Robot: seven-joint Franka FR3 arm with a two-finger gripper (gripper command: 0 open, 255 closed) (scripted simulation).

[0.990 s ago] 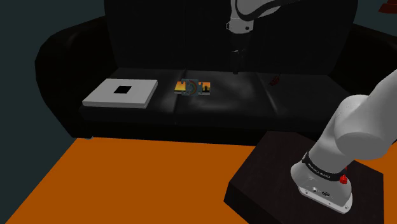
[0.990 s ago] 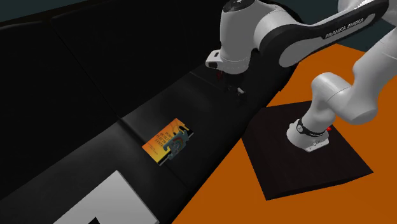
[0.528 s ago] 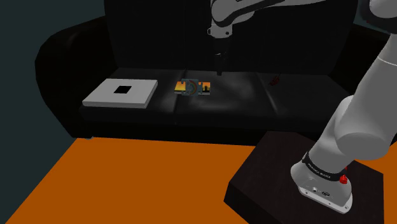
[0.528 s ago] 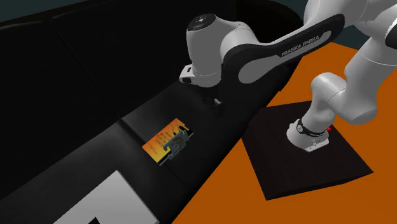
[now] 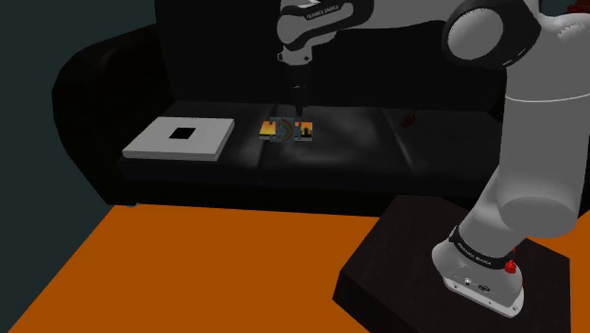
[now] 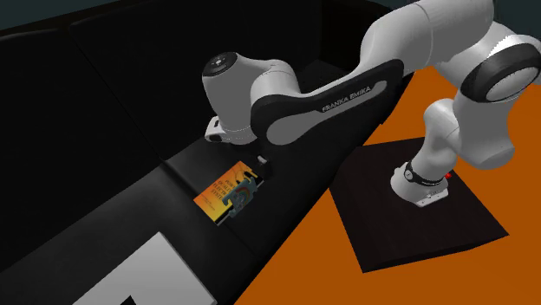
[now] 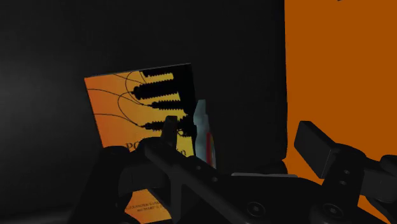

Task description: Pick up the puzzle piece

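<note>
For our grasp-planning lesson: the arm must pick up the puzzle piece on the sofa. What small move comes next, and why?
Probably a short sideways shift to centre over the blue-grey puzzle piece. The open gripper hangs above it, but in the wrist view the piece lies nearer the left finger, and the gap mostly over the sofa seat.

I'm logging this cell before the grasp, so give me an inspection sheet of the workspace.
Surface: black sofa seat, dim.
Job's things: blue-grey puzzle piece, at an orange book with dark markings on the middle cushion.
Clutter: white board with a black square opening, toward the shoulder view's left; small red thing toward its right.
Grippers: gripper open, above the puzzle piece, fingers apart.
Cables: nothing seen.
Surroundings: orange floor; dark stand.
</note>
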